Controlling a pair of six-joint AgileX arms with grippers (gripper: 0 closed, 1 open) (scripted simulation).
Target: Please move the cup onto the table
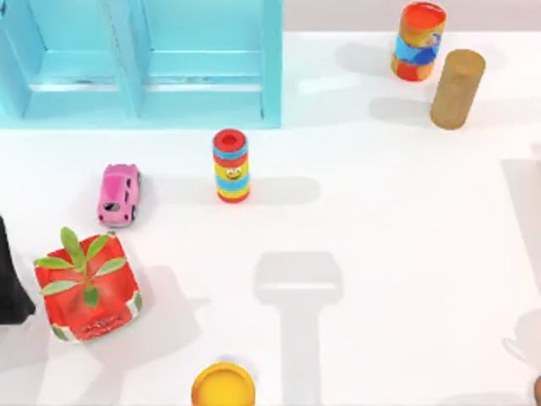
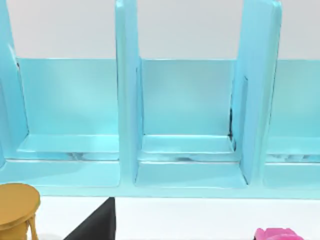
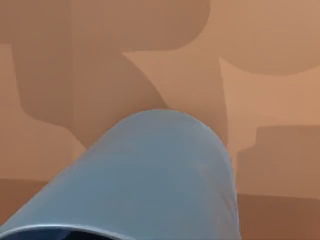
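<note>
white table [image 1: 380, 254] lies bare mid-surface; blue cup [image 3: 150, 180] looms beside right wrist, end effector state unclear.

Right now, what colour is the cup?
Plain blue; the cup shows best in the right wrist view, close to the camera.

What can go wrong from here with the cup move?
1. In the right wrist view the cup sits right against the camera with no fingers visible, so the hold cannot be checked; a slip is possible.
2. The table has clutter: the striped cylinder, pink toy car, potted plant and yellow bowl. A set-down on the left half might knock one.
</note>
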